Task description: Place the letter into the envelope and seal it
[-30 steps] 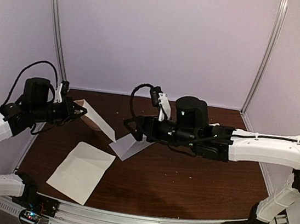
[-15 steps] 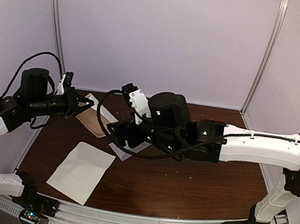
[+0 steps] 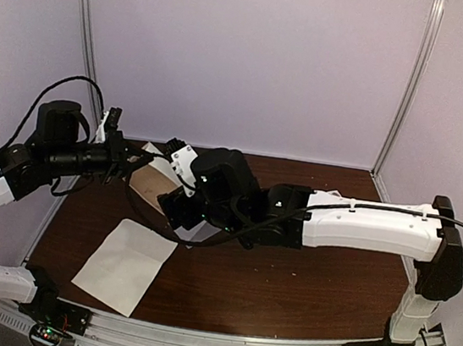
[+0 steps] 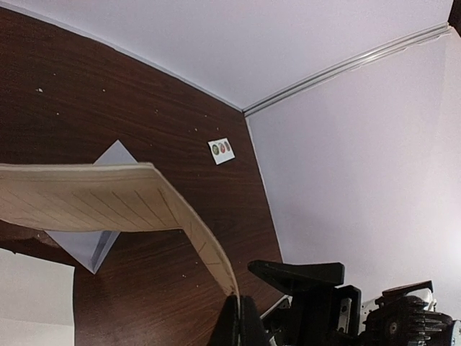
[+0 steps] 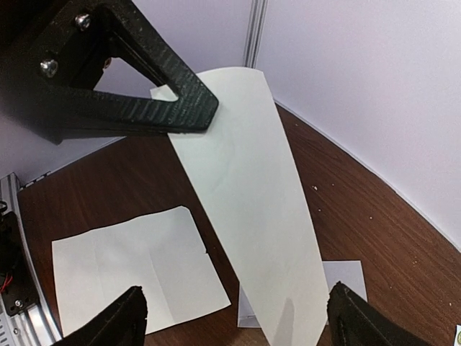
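My left gripper [image 3: 130, 162] [image 4: 240, 299] is shut on one end of the letter [image 3: 152, 181] [image 4: 86, 198], a long pale oblong that shows a tan lined side and hangs curved above the table's back left. My right gripper [image 3: 171, 208] [image 5: 238, 303] is open and empty. Its jaws stand wide, one on each side of the letter's free end [image 5: 252, 194], with no touch that I can see. A creased white sheet [image 3: 125, 266] [image 5: 137, 267] lies flat at the front left.
The smaller pale grey envelope [image 3: 195, 235] [image 5: 346, 277] [image 4: 86, 245] lies under the letter's free end. A small card of round stickers [image 4: 222, 148] lies near the back wall. The enclosure's walls and posts stand close at the back and left.
My right arm has swung left and brought its open gripper up to the letter's free end. My left gripper has shifted slightly right and turned the letter's tan side upward.
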